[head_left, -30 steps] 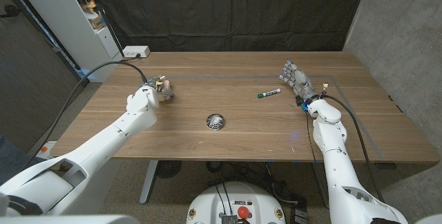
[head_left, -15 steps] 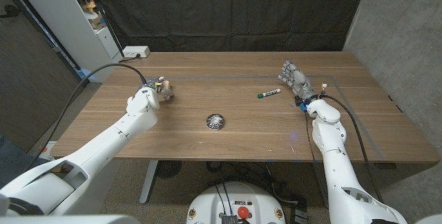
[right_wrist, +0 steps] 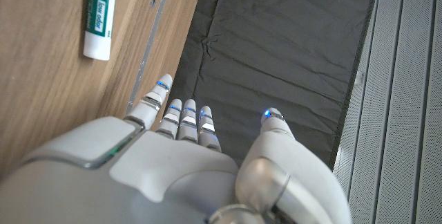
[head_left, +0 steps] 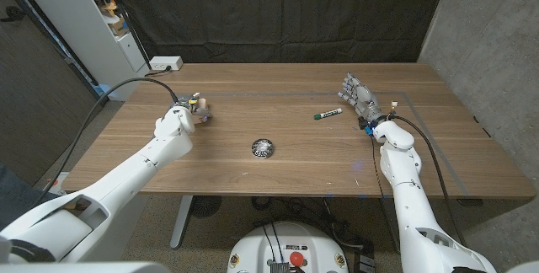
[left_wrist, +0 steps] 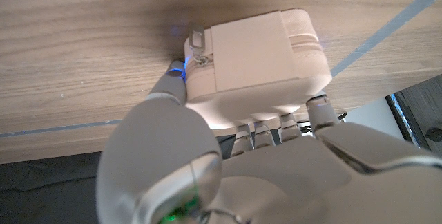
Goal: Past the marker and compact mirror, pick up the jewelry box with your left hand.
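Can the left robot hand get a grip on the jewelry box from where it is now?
Probably yes. The left robot hand is already at the jewelry box, fingers against one side and thumb beside another; nothing lies between them. Whether the grip is firm, I cannot tell.
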`<state>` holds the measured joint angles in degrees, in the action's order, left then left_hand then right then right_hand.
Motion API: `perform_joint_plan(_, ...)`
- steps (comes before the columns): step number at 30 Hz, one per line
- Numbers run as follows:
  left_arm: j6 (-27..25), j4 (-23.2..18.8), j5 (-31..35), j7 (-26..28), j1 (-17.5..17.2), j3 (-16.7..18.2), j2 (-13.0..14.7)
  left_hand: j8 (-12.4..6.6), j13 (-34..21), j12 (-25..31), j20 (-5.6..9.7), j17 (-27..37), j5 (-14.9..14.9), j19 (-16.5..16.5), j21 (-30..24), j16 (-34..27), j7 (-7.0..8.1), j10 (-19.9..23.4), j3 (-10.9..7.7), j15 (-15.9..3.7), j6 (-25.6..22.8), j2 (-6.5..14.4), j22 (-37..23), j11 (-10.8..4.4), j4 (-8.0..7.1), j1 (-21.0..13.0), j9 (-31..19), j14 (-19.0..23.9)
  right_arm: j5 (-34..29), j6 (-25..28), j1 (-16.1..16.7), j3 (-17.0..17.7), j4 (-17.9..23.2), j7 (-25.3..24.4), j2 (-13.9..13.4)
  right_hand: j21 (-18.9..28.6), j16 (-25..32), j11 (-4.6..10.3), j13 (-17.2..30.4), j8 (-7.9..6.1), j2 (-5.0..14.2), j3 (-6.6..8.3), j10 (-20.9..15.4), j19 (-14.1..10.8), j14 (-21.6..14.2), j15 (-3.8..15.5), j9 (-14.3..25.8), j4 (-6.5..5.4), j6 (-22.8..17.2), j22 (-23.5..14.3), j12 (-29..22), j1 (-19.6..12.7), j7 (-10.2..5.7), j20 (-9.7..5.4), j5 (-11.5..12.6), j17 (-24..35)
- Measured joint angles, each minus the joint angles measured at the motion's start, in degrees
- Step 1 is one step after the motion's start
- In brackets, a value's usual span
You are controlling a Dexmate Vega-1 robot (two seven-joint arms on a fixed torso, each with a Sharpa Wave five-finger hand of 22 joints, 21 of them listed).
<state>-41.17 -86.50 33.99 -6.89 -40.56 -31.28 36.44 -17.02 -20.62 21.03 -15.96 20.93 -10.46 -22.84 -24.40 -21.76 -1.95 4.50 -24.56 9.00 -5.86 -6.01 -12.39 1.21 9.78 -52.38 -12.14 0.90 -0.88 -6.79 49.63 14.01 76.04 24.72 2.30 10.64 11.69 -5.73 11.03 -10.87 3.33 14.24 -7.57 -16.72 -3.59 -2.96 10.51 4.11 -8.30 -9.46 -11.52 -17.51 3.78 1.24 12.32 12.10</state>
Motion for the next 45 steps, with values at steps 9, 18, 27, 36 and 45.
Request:
perform_joint_plan(9, -2.17, -0.9, 0.15, -0.46, 0.01, -0.45, 0.33, 0.0, -0.35, 0.0, 0.0, 0.43, 0.0, 0.0, -0.34, 0.0, 0.02, 0.08, 0.41, -0.17, -0.2, 0.45, 0.15, -0.08, -0.08, -0.45, 0.0, 0.2, 0.0, 0.01, -0.19, 0.02, -0.08, 0.24, -0.19, 0.0, 0.0, 0.0, 0.0, 0.0, 0.0, 0.0, 0.0, 0.0, 0.0, 0.0, 0.0, 0.0, 0.0, 0.0, 0.0, 0.0, 0.0, 0.0, 0.0, 0.0)
perform_joint_plan(18, -4.28, -3.33, 1.23, -1.57, -0.38, -0.81, 1.34, 0.0, -0.79, 0.66, -1.24, 0.95, -0.01, -4.14, -0.83, -1.85, 0.02, 0.38, 0.92, 1.65, -0.2, 0.52, 0.13, -0.17, -0.36, -1.28, -0.27, 2.65, 0.16, -0.15, -0.37, 0.02, -0.28, 0.61, -0.25, 0.0, 0.0, 0.0, 0.0, 0.0, 0.0, 0.0, 0.0, 0.0, 0.0, 0.0, 0.0, 0.0, 0.0, 0.0, 0.0, 0.0, 0.0, 0.0, 0.0, 0.0)
perform_joint_plan(27, -5.33, -5.23, 1.83, -2.12, -0.54, -0.63, 2.32, 0.0, -1.06, 0.66, 0.01, 1.23, -0.01, -5.7, -0.78, -1.88, -0.29, 0.17, 1.29, 2.22, -0.51, 0.52, 0.04, 0.04, -0.31, -1.29, -0.26, 4.48, 0.2, -0.39, -0.47, -0.17, -0.37, 0.65, -0.27, 0.0, 0.0, 0.0, 0.0, 0.0, 0.0, 0.0, 0.0, 0.0, 0.0, 0.0, 0.0, -0.01, 0.0, 0.0, 0.0, -0.01, 0.0, 0.0, 0.0, 0.0)
perform_joint_plan(36, -5.54, -5.94, 2.15, -2.19, -0.56, -0.34, 2.71, 0.0, -1.33, 0.66, 0.6, 1.45, -0.01, -6.34, -0.77, -2.24, -0.29, 0.17, 1.62, 2.24, -0.5, 0.13, 0.15, 0.04, -0.59, -1.67, -0.26, 5.06, 0.14, -0.41, -0.47, -0.33, -0.24, 0.52, -0.21, 0.0, 0.0, 0.0, 0.0, 0.0, 0.01, -0.24, 0.0, 0.0, 0.0, 0.0, 0.0, 0.24, 0.0, 0.0, 0.0, -0.01, 0.0, 0.0, 0.0, 0.0)
perform_joint_plan(45, -5.56, -7.11, 2.74, -2.07, -0.53, 0.03, 3.11, 0.0, -1.59, 0.65, 0.61, 1.81, -0.01, -6.35, -0.77, -2.27, -0.29, 0.17, 1.68, 2.23, -0.5, 0.13, 0.15, 0.03, -0.53, -1.67, -0.26, 5.06, 0.02, -0.41, -0.15, -0.35, 0.5, 0.27, -0.15, 0.0, 0.0, 0.0, 0.0, 0.0, 0.01, -0.24, 0.0, 0.0, 0.01, 0.0, 0.0, 0.24, 0.0, 0.0, 0.0, -0.01, 0.0, -0.01, 0.0, 0.0)
